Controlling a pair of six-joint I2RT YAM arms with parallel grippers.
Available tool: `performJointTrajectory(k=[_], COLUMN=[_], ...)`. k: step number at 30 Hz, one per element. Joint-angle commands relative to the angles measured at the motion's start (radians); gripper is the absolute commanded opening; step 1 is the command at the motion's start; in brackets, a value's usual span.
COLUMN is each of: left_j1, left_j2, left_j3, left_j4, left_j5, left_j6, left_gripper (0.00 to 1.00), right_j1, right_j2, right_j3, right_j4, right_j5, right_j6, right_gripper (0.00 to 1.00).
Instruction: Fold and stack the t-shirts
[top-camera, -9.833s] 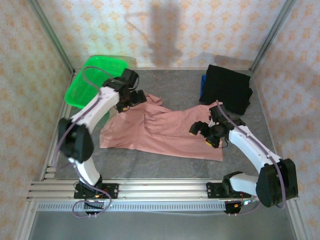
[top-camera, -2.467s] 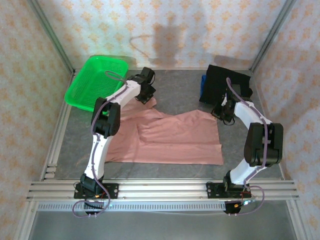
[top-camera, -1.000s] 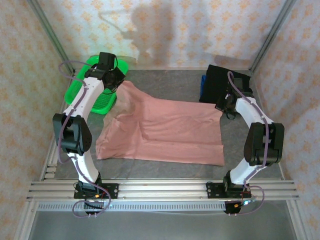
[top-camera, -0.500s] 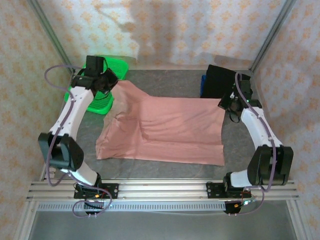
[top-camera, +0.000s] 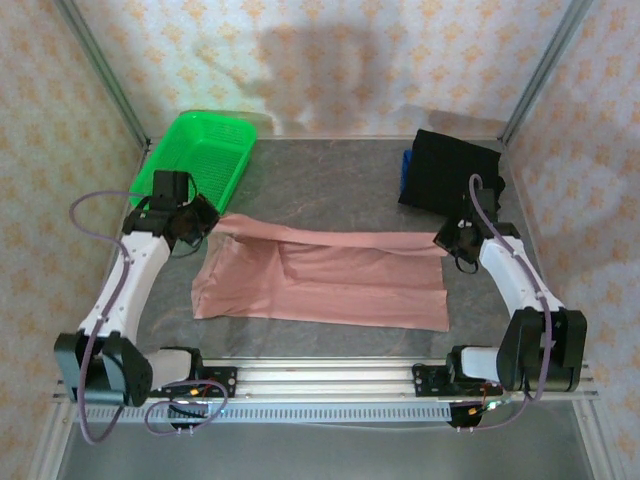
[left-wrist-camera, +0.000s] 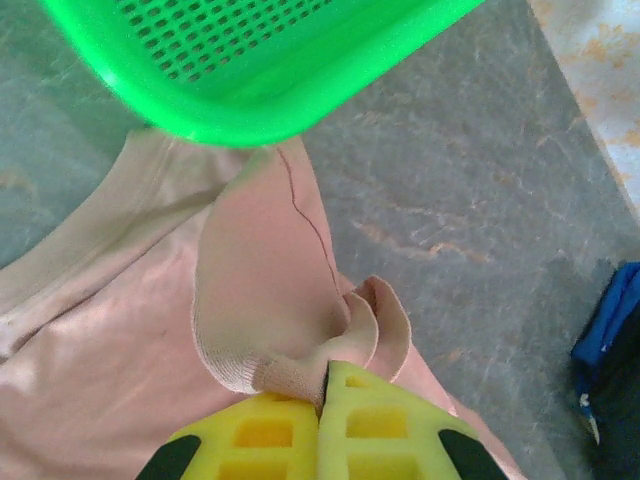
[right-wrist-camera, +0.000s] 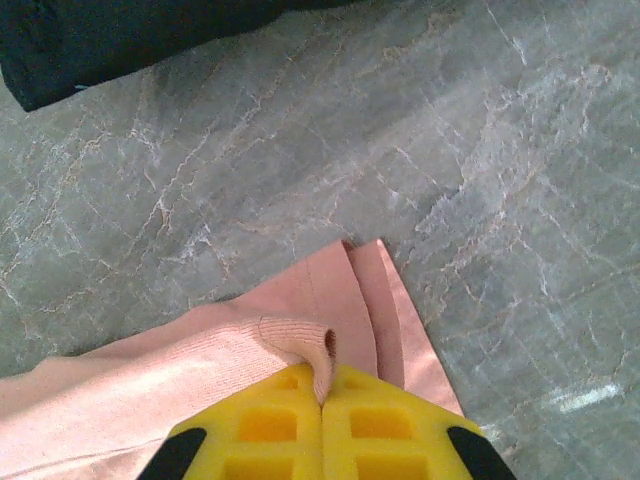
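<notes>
While the dusty-pink t-shirt (top-camera: 330, 285) is lying as a long band across the middle of the tabletop (top-camera: 330, 180), the top view is showing the left gripper (top-camera: 196, 224) and the right gripper (top-camera: 447, 243) each pinching one far corner of it. The black t-shirt (top-camera: 452, 180) is sitting folded in the far right corner (apparently the base of the stack). In the left wrist view the left gripper (left-wrist-camera: 322, 385) is clamping a bunched pink hem (left-wrist-camera: 260, 290) near the green basket (left-wrist-camera: 270, 70). In the right wrist view the right gripper (right-wrist-camera: 322, 385) is squeezing a ribbed pink edge (right-wrist-camera: 200, 370), well apart from the black cloth (right-wrist-camera: 120, 40). I judge the first lengthwise fold is only getting under way, with further folds and the stacking remaining.
</notes>
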Motion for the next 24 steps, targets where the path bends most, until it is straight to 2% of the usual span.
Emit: performJointTrajectory(k=[1,13,17,24], left_j1=[0.010,0.012,0.012,0.012], left_j2=[-0.086,-0.277,-0.312,-0.319], left_j3=[-0.063,-0.260,-0.319,-0.427], left_j4=[-0.043,-0.135,-0.156,-0.126], left_j5=[-0.023,-0.075,-0.111,-0.109], left_j6=[-0.013,-0.044,-0.055,-0.074], left_gripper=[0.00,0.00,0.00,0.00], right_j1=[-0.007,-0.009,-0.009,-0.009], right_j2=[-0.042,-0.056,-0.068,-0.061], right_j3=[-0.038,-0.090,-0.123,-0.188], right_j4=[-0.045,-0.090,-0.092,-0.098], right_j5=[0.023,0.071,0.072,0.097], right_j6=[0.066,0.105,0.132,0.208], right_gripper=[0.00,0.00,0.00,0.00])
